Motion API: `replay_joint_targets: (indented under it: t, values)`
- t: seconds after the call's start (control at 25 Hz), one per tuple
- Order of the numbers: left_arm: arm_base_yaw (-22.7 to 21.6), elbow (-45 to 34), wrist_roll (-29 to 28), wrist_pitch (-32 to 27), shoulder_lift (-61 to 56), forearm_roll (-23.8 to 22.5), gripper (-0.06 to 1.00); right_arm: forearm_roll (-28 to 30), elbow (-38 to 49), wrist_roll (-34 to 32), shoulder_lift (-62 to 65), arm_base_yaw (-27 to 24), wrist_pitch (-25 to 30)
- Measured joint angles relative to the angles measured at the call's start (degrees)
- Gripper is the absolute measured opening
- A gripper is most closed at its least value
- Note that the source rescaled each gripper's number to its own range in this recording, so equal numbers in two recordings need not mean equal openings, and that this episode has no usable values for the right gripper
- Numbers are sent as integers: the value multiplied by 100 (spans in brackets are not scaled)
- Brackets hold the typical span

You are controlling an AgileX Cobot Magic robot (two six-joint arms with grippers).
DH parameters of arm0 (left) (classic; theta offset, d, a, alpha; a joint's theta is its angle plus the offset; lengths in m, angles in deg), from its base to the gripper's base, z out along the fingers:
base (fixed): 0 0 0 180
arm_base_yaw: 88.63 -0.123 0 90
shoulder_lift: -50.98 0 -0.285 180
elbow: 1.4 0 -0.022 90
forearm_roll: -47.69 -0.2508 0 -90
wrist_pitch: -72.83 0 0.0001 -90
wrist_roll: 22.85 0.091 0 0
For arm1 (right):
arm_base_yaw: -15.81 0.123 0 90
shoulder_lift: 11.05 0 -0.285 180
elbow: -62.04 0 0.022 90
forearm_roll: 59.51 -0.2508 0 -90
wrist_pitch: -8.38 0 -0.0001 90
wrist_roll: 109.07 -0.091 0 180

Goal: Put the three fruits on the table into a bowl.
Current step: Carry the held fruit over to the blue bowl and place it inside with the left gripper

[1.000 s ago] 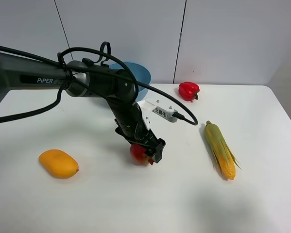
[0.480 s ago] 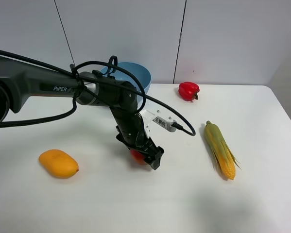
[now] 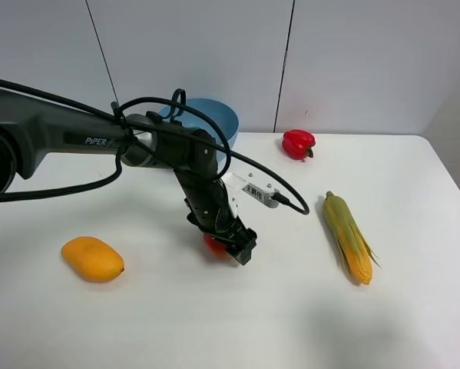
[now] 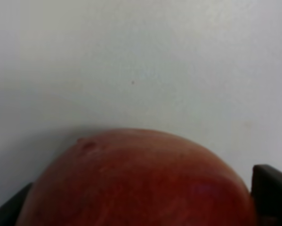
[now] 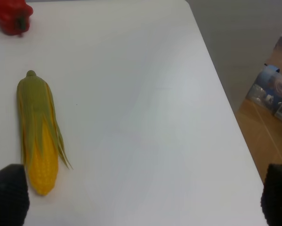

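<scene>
While the right pincer (image 5: pixel 141 197) hangs spread over the counter (image 3: pixel 214 330), the mango (image 3: pixel 92 259) lies nearest at left, the pomegranate (image 3: pixel 212 246) sits mid-counter pinched by the left pincer (image 3: pixel 233 244), and the light blue bowl (image 3: pixel 223 123) stands farthest, at the back edge.

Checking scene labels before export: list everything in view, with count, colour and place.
pomegranate: 1, red, mid-table, between the left hand's fingers
mango: 1, orange-yellow, front left of the table
bowl: 1, light blue, back of the table, partly behind the left arm; inside hidden
bell pepper: 1, red with green stem, back, right of the bowl
corn cob: 1, yellow in green husk, right side
table: 1, white
left hand: 1, black, down over the pomegranate; whether it grips yet cannot be told
right hand: 1, black fingertips wide apart, empty, over the table beside the corn cob
</scene>
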Motion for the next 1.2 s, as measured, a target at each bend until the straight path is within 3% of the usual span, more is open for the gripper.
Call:
replay_joint_targets:
  t: [0.16, 0.32, 0.56, 0.88, 1.2]
  values:
    - [0, 127, 5, -419, -388, -157, 55, 0, 0, 0, 0, 0, 0]
    - [-84, 577, 19, -468, -1233, -694, 55, 0, 0, 0, 0, 0, 0]
    - [-825, 1406, 39, 587, -1289, -1240, 55, 0, 0, 0, 0, 0, 0]
    - [-1827, 2251, 45, 1548, -213, -1153, 55, 0, 0, 0, 0, 0, 0]
    - [-1972, 2745, 40, 1863, 644, -633, 55, 0, 0, 0, 0, 0, 0]
